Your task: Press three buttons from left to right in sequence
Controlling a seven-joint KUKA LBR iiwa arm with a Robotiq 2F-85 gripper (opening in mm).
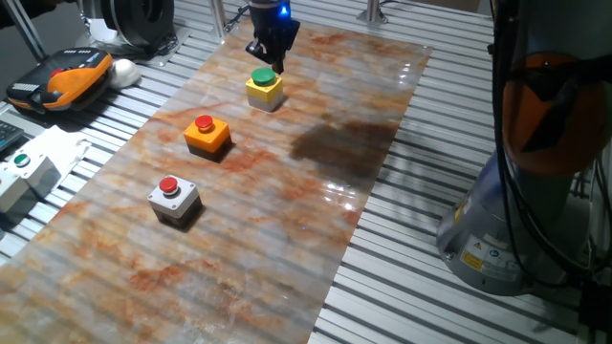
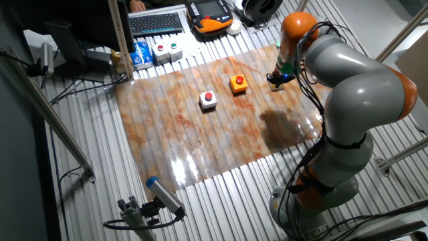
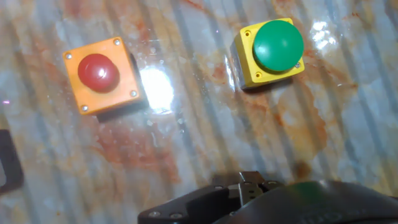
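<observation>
Three button boxes stand in a diagonal row on the marbled board point(image 1: 287, 248). The grey box with a red cap point(image 1: 173, 198) is nearest, the orange box with a red cap point(image 1: 207, 135) is in the middle, and the yellow box with a green cap point(image 1: 264, 88) is farthest. My gripper point(image 1: 266, 57) hangs well above the green cap; it does not touch it. In the other fixed view the grey box point(image 2: 208, 100) and orange box point(image 2: 239, 83) show, and the gripper point(image 2: 277, 79) hides the yellow one. The hand view shows the orange box point(image 3: 101, 75) and yellow box point(image 3: 270, 51).
A white box with a small green button point(image 1: 24, 174) sits left of the board on the slatted table. An orange and black pendant point(image 1: 62, 81) lies at the far left. The robot's base point(image 1: 535, 191) stands at the right.
</observation>
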